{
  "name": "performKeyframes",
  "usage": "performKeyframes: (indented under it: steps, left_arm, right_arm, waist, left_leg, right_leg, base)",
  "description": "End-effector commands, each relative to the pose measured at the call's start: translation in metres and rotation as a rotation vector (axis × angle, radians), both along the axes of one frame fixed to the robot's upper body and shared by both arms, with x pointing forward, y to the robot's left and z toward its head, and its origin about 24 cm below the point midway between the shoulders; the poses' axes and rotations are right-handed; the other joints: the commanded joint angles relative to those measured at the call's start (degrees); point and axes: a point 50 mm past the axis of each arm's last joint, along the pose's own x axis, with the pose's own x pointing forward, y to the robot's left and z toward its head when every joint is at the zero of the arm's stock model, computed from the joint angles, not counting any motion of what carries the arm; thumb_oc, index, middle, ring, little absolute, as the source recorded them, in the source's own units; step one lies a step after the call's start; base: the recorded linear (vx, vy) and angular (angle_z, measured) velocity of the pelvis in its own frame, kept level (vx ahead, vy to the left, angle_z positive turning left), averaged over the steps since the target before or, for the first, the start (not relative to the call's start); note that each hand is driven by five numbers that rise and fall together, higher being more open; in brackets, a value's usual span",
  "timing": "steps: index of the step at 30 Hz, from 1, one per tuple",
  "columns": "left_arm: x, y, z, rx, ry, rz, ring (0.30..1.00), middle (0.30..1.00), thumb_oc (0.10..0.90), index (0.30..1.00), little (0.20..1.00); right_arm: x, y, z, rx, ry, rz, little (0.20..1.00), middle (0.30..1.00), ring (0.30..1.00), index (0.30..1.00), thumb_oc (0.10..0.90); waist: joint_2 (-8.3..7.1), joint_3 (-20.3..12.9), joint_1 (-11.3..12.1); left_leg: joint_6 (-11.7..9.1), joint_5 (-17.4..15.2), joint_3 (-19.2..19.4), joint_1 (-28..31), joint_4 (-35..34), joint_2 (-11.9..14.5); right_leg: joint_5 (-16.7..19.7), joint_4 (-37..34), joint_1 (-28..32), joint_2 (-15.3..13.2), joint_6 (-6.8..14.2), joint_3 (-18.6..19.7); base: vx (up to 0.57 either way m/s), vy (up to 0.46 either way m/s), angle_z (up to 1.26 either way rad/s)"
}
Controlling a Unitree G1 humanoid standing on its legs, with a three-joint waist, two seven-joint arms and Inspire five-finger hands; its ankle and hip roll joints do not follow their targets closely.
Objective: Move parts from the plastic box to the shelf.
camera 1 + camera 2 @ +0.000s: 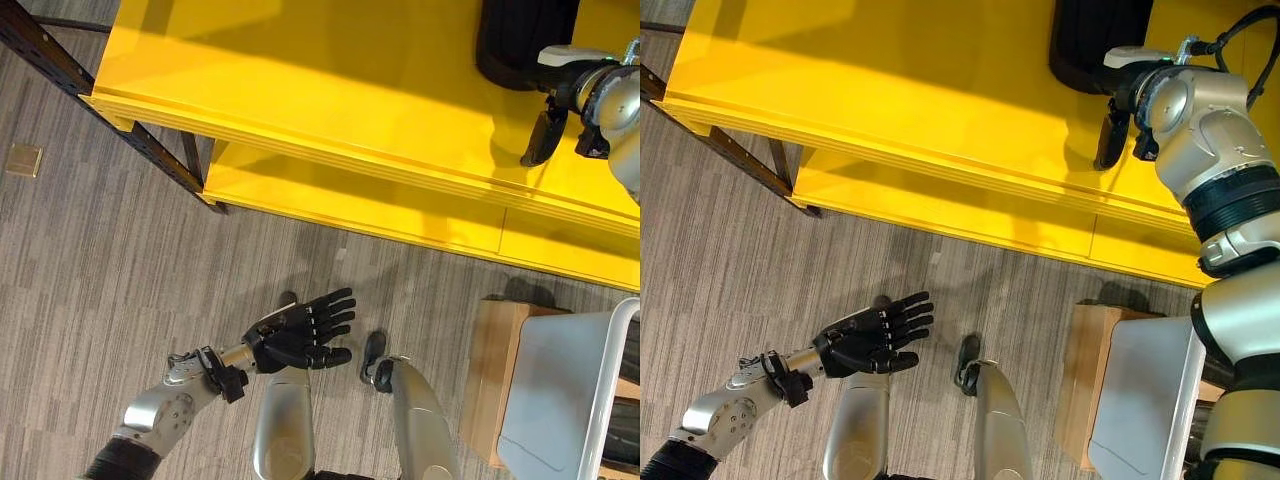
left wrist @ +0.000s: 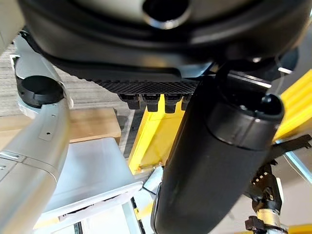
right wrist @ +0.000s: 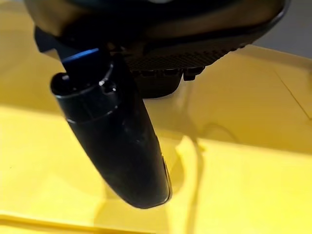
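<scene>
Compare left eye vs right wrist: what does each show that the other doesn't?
Left eye alone: the left hand open, fingers straight, low over the grey floor; a grey plastic box by a wooden crate. Right wrist alone: a close look along the right hand, its thumb hanging just above the board; only the tips of its fingers show. Both: the yellow shelf, the right hand over it, and a black part on the top board.

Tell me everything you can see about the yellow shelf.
The yellow shelf has two smooth, glossy boards, an upper one and a lower one jutting out beneath it, carried on a dark perforated metal frame over grey flooring. A large black part rests on the upper board. The right hand hangs above the board's front edge.
</scene>
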Motion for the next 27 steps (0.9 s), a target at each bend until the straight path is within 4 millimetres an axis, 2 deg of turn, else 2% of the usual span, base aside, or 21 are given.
performKeyframes:
  steps: [1,14,15,16,17,18,27]
  left_arm:
    - [-0.009,-0.014,0.026,-0.099,-0.114,-0.130,1.000,1.000,0.900,1.000,1.000]
    - [-0.010,-0.014,0.028,-0.091,-0.109,-0.141,1.000,1.000,0.900,1.000,1.000]
    - [-0.009,-0.013,0.029,-0.092,-0.113,-0.142,1.000,1.000,0.900,1.000,1.000]
    - [-0.009,-0.013,0.028,-0.091,-0.109,-0.142,1.000,1.000,0.900,1.000,1.000]
    - [-0.009,-0.013,0.028,-0.088,-0.109,-0.142,1.000,1.000,0.900,1.000,1.000]
    - [-0.009,-0.013,0.029,-0.087,-0.112,-0.142,1.000,1.000,0.900,1.000,1.000]
    - [-0.009,-0.014,0.029,-0.084,-0.110,-0.144,1.000,1.000,0.900,1.000,1.000]
  right_arm:
    - [-0.005,-0.019,0.000,-0.047,0.050,-0.098,1.000,1.000,1.000,1.000,0.900]
    - [-0.004,-0.031,-0.018,0.010,0.134,-0.165,1.000,1.000,1.000,1.000,0.900]
    - [-0.004,-0.032,-0.020,0.025,0.140,-0.170,1.000,1.000,1.000,1.000,0.900]
    - [-0.004,-0.032,-0.022,0.027,0.148,-0.173,1.000,1.000,1.000,1.000,0.900]
    - [-0.004,-0.032,-0.024,0.031,0.154,-0.178,1.000,1.000,1.000,1.000,0.900]
    - [-0.004,-0.033,-0.024,0.034,0.156,-0.182,1.000,1.000,1.000,1.000,0.900]
    - [-0.001,-0.031,-0.039,0.054,0.212,-0.170,1.000,1.000,1.000,1.000,0.900]
  waist:
    - [-0.19,-0.58,1.44]
    - [-0.72,-0.59,1.96]
    - [-0.45,-0.58,2.11]
    - [-0.80,-0.59,1.97]
    - [-0.87,-0.59,1.98]
    - [-0.58,-0.58,2.12]
    - [-0.82,-0.58,2.42]
  left_leg:
    - [1.45,-0.71,-0.74,2.39,-3.83,3.35]
    - [1.25,-0.53,-0.92,3.00,-4.17,3.46]
    - [1.54,0.77,-0.98,2.37,-4.63,3.74]
    - [1.27,-0.56,-0.86,3.07,-4.20,3.45]
    - [1.29,-0.57,-0.86,3.05,-4.15,3.45]
    - [1.59,0.76,-0.95,2.33,-4.53,3.74]
    - [1.49,0.79,-1.00,2.48,-4.68,3.75]
  right_leg:
    - [-4.30,2.19,5.66,-3.82,1.97,-0.93]
    - [-3.73,-0.15,7.97,-3.50,2.29,-1.16]
    - [-2.57,-0.75,7.58,-3.17,1.99,-1.48]
    - [-3.66,-0.61,8.35,-3.45,2.32,-1.12]
    - [-3.63,-0.65,8.40,-3.40,2.32,-1.09]
    - [-2.51,-0.87,7.70,-3.09,2.01,-1.42]
    - [-2.30,-2.34,9.08,-2.97,2.24,-1.53]
  base:
    - [0.00,0.000,0.00]
    - [-0.01,0.000,0.00]
    - [0.00,0.000,0.00]
    - [0.00,0.000,0.00]
    - [0.00,0.000,0.00]
    - [-0.07,-0.002,-0.03]
    - [-0.01,0.000,0.00]
